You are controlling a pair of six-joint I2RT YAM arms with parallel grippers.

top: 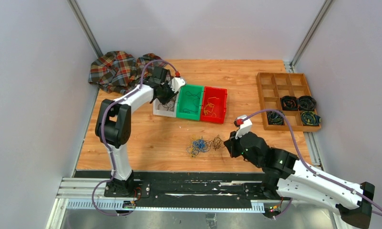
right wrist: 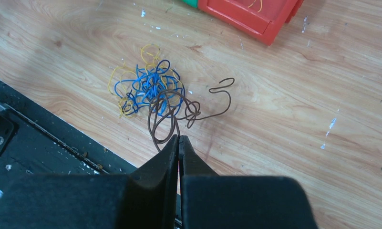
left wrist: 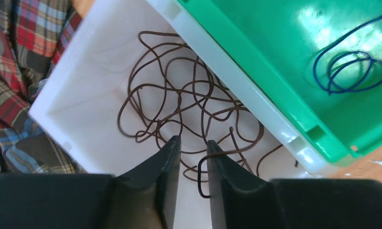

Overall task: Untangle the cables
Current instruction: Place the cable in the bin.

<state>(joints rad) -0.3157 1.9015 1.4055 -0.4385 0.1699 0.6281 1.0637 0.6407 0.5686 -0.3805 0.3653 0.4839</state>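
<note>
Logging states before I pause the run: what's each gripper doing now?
Left gripper: slightly open, gripping nothing, over the white bin.
Right gripper: closed on a brown wire.

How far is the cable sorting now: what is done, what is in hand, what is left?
Done: brown wires in the white bin, a blue one in the green bin, yellow ones in the red bin. In hand: the right gripper is shut on a brown wire at the edge of the clump. Left: its blue and yellow wires, tangled on the table.

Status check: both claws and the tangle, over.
Left claw open over white bin. Right claw shut on brown cable at clump. No obstruction seen.
</note>
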